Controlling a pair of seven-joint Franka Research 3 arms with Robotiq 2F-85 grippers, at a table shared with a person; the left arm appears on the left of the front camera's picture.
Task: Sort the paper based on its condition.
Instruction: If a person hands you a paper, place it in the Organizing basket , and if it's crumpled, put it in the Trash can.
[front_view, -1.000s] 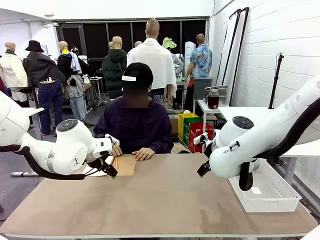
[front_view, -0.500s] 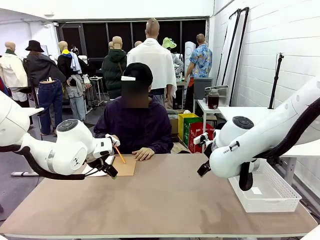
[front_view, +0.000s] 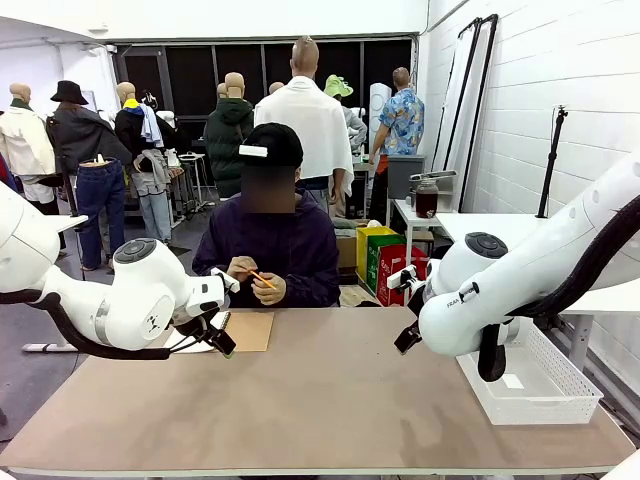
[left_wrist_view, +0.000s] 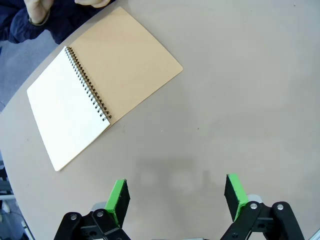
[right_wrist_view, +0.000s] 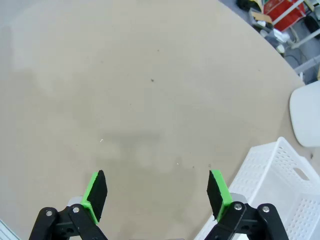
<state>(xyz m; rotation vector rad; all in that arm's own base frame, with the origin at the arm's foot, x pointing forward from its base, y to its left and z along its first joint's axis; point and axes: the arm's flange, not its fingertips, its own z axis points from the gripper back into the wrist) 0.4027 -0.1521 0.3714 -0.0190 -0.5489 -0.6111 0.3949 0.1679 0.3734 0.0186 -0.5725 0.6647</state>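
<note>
Over the tan table (front_view: 320, 400) (notebook (left_wrist_view: 120, 65) open), left end effector (left_wrist_view: 176, 192) and right end effector (right_wrist_view: 156, 192) hang released.

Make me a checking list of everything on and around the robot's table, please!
Surface: tan table, mostly bare.
Job's things: nothing seen loose; the only white sheet is a page in the spiral notebook, which lies open.
Clutter: white mesh basket at the table's right end.
Grippers: left gripper open above the table near the notebook; right gripper open beside the basket.
Cables: black cable along the left arm, another along the right.
Surroundings: person seated across, holding a pencil.
</note>
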